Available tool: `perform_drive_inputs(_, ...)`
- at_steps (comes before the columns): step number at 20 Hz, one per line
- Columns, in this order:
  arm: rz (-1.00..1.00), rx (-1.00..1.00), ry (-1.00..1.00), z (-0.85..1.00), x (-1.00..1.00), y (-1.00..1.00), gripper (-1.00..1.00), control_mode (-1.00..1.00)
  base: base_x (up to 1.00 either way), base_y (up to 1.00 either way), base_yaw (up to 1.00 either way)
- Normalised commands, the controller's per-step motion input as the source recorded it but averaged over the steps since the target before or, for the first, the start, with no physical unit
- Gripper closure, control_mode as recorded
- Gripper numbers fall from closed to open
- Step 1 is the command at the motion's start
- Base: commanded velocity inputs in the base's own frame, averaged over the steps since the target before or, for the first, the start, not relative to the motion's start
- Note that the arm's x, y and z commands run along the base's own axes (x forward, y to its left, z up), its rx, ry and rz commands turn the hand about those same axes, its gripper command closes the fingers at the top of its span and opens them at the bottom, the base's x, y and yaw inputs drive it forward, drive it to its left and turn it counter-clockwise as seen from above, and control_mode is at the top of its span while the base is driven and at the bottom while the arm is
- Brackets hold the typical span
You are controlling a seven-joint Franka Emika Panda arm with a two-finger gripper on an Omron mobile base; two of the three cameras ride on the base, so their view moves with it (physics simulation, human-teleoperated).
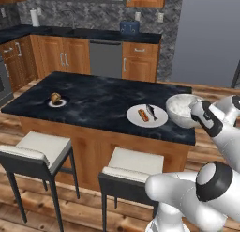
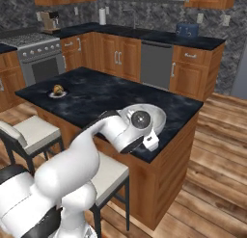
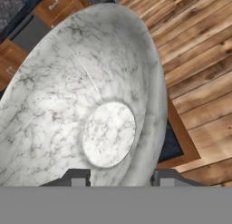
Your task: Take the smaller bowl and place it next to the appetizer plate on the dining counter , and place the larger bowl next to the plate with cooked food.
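The larger bowl (image 1: 180,109), grey-white marbled, sits tilted at the right end of the dining counter (image 1: 103,92), just right of the plate with cooked food (image 1: 146,115). My gripper (image 1: 194,113) is shut on the bowl's near rim. In the hand view the bowl (image 3: 81,96) shows its inside, with its wall between my gripper (image 3: 122,177) jaws. From the right base view my arm covers most of the bowl (image 2: 157,114). Whether the bowl rests on the counter I cannot tell. The appetizer plate (image 1: 57,102) lies at the counter's far left end. The smaller bowl is out of view.
Two white-cushioned stools (image 1: 40,149) (image 1: 133,166) stand along the counter's near side. Behind are wall cabinets with a dishwasher (image 1: 105,59), a blue toaster (image 1: 129,27) and a stove (image 2: 41,59). Wooden floor (image 2: 212,150) lies past the counter's right end.
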Motion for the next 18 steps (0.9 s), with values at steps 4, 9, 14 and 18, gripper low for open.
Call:
perform_drive_inputs(4,0.0,0.0,0.0,-0.41,0.53,-0.04,1.0,-1.0,0.0,0.0,0.0)
perform_drive_inputs(9,-0.01,0.0,0.0,-0.38,0.34,-0.25,1.0,-1.0,0.0,0.0,0.0)
perform_drive_inputs(14,-0.02,0.0,0.0,-0.31,0.4,-0.19,1.0,-1.0,0.0,0.0,0.0)
perform_drive_inputs(18,-0.01,0.0,0.0,-0.3,0.5,-0.12,1.0,-1.0,0.0,0.0,0.0)
